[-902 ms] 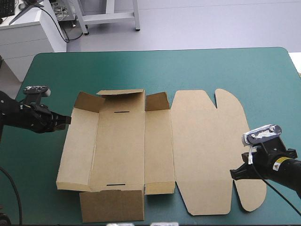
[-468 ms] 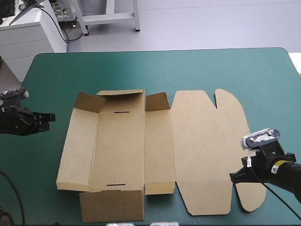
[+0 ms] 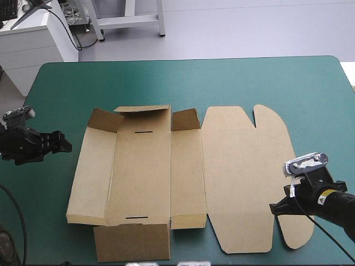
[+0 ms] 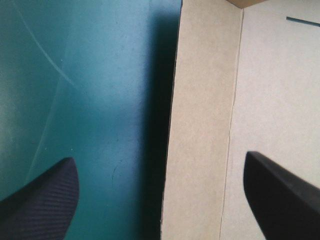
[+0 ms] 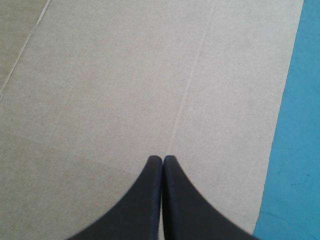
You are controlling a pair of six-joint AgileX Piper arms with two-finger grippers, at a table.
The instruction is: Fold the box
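Box [image 3: 141, 166]: we see matte brown board, rounded lid [image 3: 244, 177] flat, mid-frame.
Left hand [image 3: 66, 145]: fins apart, empty.
Right hand [image 3: 275, 206]: fins together, empty.

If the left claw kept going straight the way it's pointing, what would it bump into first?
Probably the left wall of the box, just ahead of the open left claw; depth is unclear.

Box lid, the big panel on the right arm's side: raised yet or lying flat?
Flat. In the high view the lid lies spread on the teal-green cover, no edge lifted; the right gripper, shut, sits over it.
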